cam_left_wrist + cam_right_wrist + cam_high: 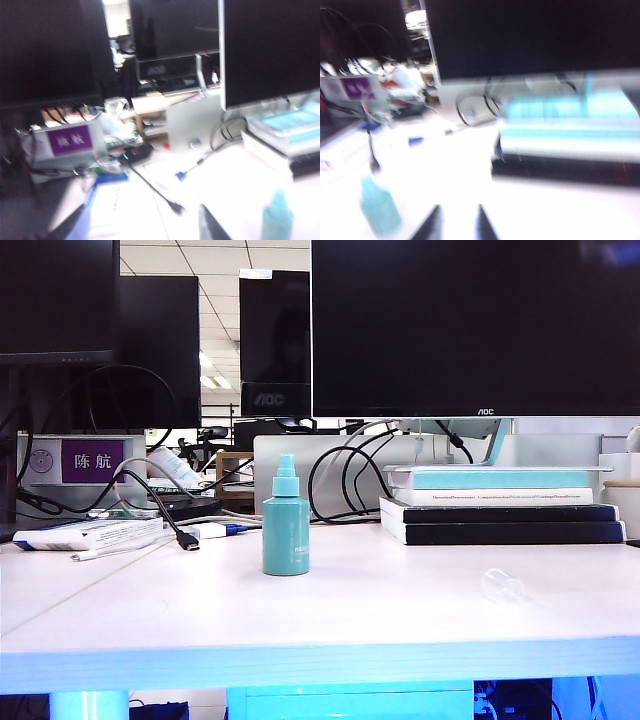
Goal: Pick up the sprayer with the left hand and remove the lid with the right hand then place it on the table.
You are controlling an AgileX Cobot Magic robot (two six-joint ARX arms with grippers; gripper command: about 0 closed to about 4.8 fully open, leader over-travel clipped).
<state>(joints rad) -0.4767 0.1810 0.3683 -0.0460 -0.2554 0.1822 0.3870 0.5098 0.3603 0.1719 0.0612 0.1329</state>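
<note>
Sprayer (286, 524) stands upright mid-desk (330, 625), nozzle bare. The lid (503, 586) lies on the desk at about 4 o'clock from it, well apart and nearer the front edge. Of the arms, only the right one's tips show in the exterior view. Left pincer (140, 231): tips spread wide, released, nothing between them, sprayer off to one side of it. Right pincer (456, 227): tips narrowed to a small gap, empty, sprayer beside it, not in it. Both wrist views are smeared, so I read the arms as moving fast. Judging from the layout, the task looks done, so the risks are all about disturbing it. The lid is clear, round and light, and a brush from the right arm could roll it off the front edge. It's also nearly invisible on white, so it is easy to lose. The sprayer is tall and narrow, so a clip from either pincer would tip it. Cable (180, 536) at 9 o'clock and books (505, 520) at 3 o'clock leave limited room for wide sweeps.
</note>
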